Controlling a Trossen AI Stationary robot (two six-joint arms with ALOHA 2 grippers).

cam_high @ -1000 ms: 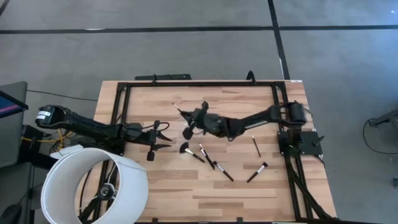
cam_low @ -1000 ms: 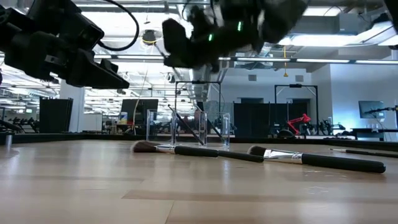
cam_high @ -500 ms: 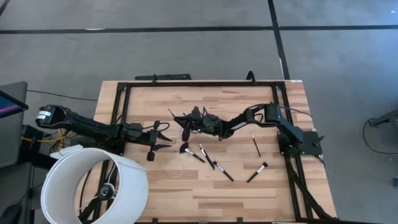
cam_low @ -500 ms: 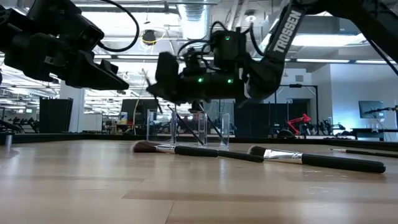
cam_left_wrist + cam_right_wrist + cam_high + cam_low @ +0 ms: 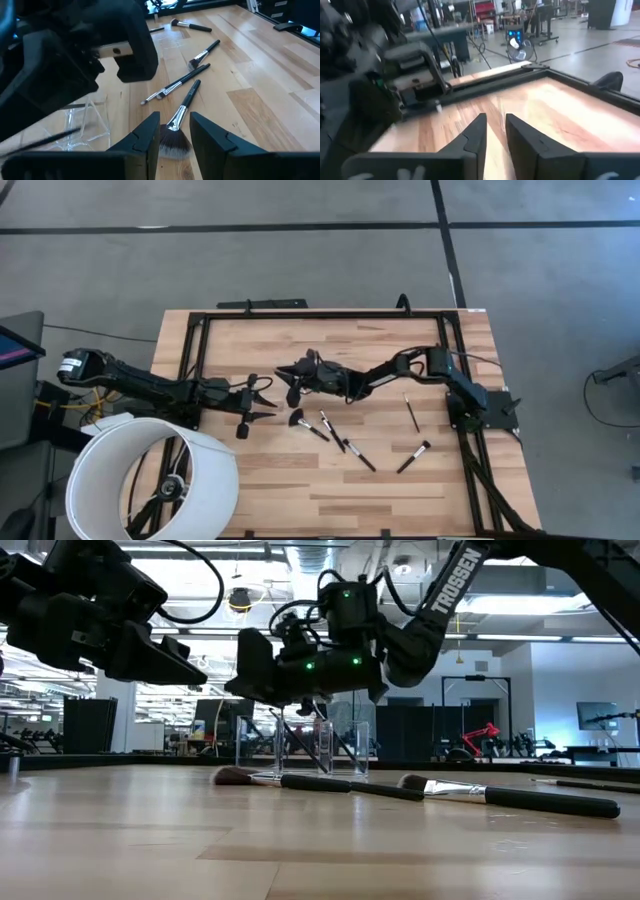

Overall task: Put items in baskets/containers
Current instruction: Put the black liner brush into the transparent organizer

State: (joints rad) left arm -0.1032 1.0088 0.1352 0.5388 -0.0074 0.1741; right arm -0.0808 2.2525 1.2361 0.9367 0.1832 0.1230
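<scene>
Partly done, by appearance. Nearest in the low view: black-handled, silver-ferruled makeup brushes (image 5: 300,781) loose on the pale wooden table (image 5: 120,850), roughly five by the high view, still to be moved. Behind them, small clear plastic holder (image 5: 300,746) upright, a couple of brushes leaning inside. Directly above the holder, right gripper (image 5: 285,370), fingers slightly apart, nothing visible between. Off to the holder's side, left gripper (image 5: 266,399), fingers spread, empty, waiting.
</scene>
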